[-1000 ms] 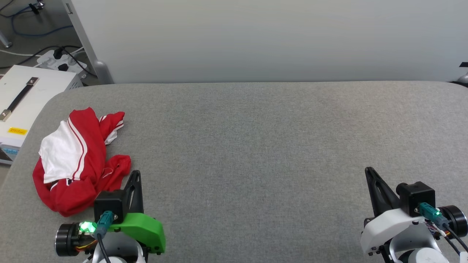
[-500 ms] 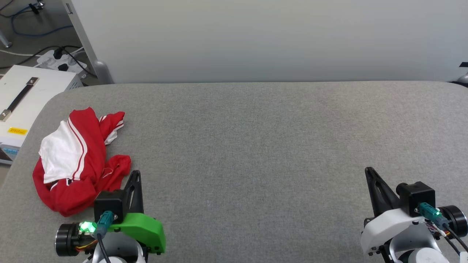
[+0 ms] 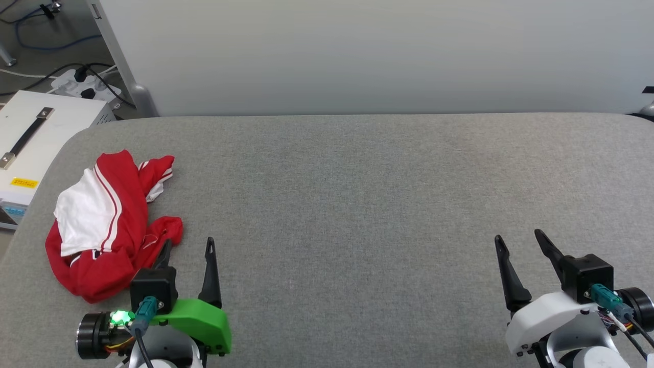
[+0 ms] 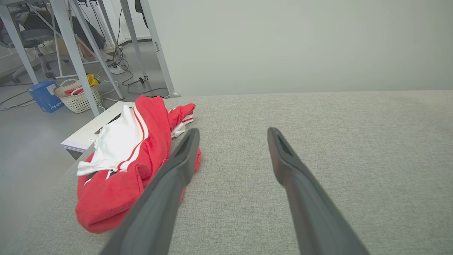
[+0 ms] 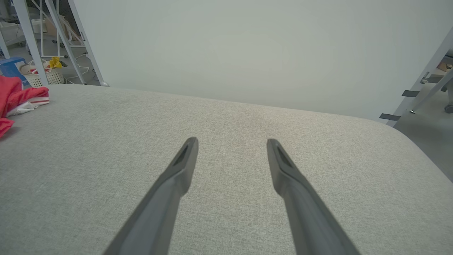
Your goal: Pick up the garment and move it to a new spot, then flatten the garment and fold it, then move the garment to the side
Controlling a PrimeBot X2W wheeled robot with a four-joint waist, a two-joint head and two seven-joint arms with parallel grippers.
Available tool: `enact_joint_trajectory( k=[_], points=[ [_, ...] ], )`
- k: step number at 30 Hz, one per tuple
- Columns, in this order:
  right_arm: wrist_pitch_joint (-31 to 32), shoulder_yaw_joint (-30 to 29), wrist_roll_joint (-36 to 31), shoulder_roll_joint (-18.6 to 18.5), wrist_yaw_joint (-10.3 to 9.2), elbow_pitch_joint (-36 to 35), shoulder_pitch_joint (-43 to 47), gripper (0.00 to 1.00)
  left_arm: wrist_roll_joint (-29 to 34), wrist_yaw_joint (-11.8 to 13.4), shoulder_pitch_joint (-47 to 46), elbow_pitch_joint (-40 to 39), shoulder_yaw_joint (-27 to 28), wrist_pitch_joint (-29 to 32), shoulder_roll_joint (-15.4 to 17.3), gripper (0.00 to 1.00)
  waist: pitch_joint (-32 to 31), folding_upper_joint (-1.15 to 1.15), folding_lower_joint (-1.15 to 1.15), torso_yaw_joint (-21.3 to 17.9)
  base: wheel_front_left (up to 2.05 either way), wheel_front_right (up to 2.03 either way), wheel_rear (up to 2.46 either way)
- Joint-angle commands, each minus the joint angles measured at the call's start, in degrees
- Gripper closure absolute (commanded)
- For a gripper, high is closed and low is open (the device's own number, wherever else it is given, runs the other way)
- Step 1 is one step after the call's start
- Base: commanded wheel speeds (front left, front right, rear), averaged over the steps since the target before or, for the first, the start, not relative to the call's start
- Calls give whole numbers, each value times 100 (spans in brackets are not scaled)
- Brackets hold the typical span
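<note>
Red and white, the garment (image 3: 110,225) lies crumpled at the left end of the grey table (image 3: 357,194). The left gripper (image 3: 188,242) sits just beside it on its right, fingers spread wide and empty. The right gripper (image 3: 518,236), well apart at the near right, is spread wide and empty too.

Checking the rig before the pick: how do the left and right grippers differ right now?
The left gripper has a green housing; the right gripper has a white one. The left gripper sits beside the garment; the right gripper is far from it. Both are open and empty.
</note>
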Motion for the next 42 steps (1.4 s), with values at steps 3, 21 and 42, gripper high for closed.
enact_joint_trajectory(
  k=[3,21,42],
  points=[
    [-84,-31,86,0,0,-85,-1,0,-61,48,-21,-32,-6,-88,-3,0,3,0,0,1,0,0,0],
    [-294,-36,355,0,-1,-202,47,0,-153,90,-24,-70,-24,-300,-7,0,10,0,0,2,0,0,0],
    [-540,-1,510,0,-2,-259,118,0,-287,113,-8,-57,-35,-550,-12,0,36,0,0,9,0,0,0]
  ],
)
